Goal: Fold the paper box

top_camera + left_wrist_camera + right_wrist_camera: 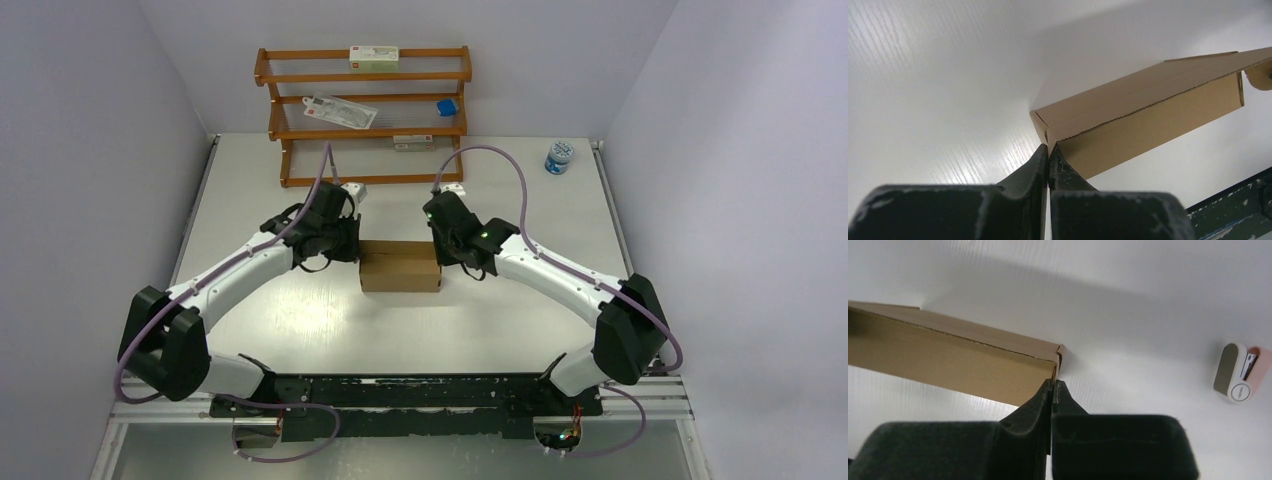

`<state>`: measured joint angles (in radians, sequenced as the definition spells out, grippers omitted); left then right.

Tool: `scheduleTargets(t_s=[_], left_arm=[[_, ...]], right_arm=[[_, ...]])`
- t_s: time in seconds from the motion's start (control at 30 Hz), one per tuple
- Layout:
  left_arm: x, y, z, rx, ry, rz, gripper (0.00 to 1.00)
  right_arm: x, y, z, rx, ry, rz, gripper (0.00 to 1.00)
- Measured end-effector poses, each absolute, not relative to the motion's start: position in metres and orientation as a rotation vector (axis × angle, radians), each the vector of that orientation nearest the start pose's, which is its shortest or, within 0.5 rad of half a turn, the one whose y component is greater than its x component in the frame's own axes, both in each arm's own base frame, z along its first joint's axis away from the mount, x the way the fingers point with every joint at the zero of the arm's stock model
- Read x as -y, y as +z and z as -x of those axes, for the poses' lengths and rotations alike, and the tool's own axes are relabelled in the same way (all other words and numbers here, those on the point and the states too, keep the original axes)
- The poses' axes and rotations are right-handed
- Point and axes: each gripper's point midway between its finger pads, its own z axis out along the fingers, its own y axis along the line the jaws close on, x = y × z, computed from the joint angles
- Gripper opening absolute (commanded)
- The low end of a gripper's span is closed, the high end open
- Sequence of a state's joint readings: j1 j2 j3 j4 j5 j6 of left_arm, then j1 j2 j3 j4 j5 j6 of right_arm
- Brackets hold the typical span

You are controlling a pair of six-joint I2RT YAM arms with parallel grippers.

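The paper box [400, 268] is a plain brown cardboard box lying flat in the middle of the table, long side left to right. My left gripper [353, 250] is at its left end. In the left wrist view the left gripper [1049, 148] is shut, its tips pinching the corner edge of the box [1148, 110]. My right gripper [441, 250] is at the right end. In the right wrist view the right gripper [1053, 383] is shut on the thin end edge of the box [948, 355].
A wooden rack [365, 115] stands at the back with printed cartons and a small blue item [447, 107] on its shelves. A blue-lidded jar [559, 157] sits at the back right. A small pink-and-white item [1240, 372] lies right of the box.
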<state>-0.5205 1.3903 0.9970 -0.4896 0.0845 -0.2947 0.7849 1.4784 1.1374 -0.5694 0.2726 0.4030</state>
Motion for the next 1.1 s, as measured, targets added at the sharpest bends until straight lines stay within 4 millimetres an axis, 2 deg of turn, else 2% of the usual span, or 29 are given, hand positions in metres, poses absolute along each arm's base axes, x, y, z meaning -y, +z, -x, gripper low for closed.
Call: scheduleTargets(t_s=[0.23,0.6,0.83,1.1], left_arm=[[0.1979,0.1221,-0.2854,-2.465,-0.44,-0.181,0.06],[0.2022,0.1204,-0.2851,-2.432,-0.44,-0.08,0.07],[0.2024,0.118,-0.2871,-2.414,-0.419,-0.048,0.08],[0.2033,0.1159,-0.287,-2.394,-0.394,-0.04,0.08]], right_arm=[[-0.2402,0.1321,-0.2805,-2.424,0.168,0.201,0.0],[-0.2372,0.1305,-0.2814,-2.399,0.136,0.056,0.0],[-0.2385,0.1284,-0.2827,-2.36,0.123,0.023,0.0],[-0.238,0.1287,-0.2815,-2.332,0.085,0.062,0.0]])
